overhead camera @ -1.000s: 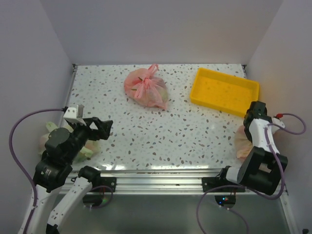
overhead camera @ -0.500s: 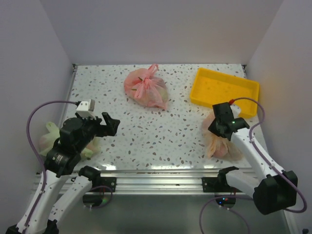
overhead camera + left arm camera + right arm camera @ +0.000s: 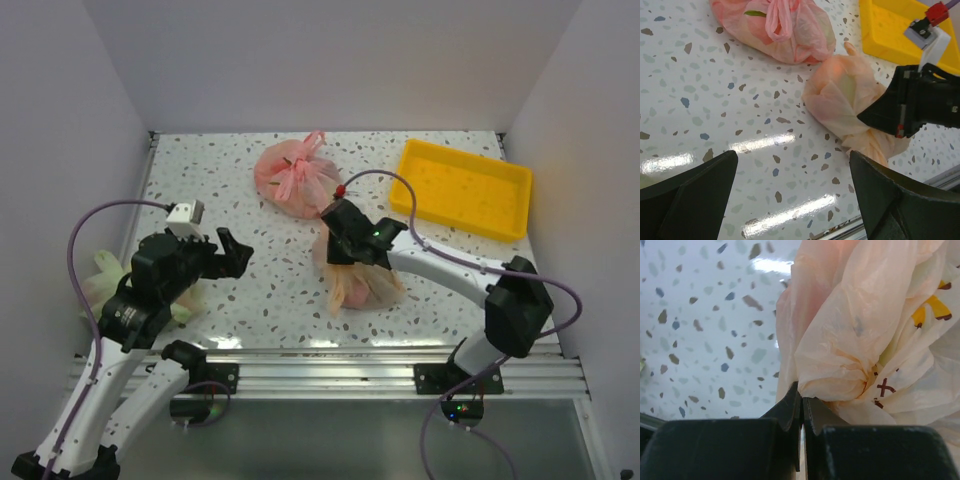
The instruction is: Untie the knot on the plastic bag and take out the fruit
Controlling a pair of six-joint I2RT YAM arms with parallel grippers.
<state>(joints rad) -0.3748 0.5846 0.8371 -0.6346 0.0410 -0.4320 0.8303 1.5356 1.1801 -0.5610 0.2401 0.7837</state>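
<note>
Top external shows the right arm (image 3: 450, 262) stretched over the plastic bag (image 3: 368, 287); right wrist shows the right hand (image 3: 801, 399) pinching its film.

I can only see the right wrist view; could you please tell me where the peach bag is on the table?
Observer: The plastic bag lies near the middle of the table, close in front of a pink bag.
Operator: Thanks. Where is the left gripper?
Observer: The left gripper hovers left of the bag, jaws open, holding nothing.
Operator: Is any container around?
Observer: A yellow tray sits at the far right.
</note>
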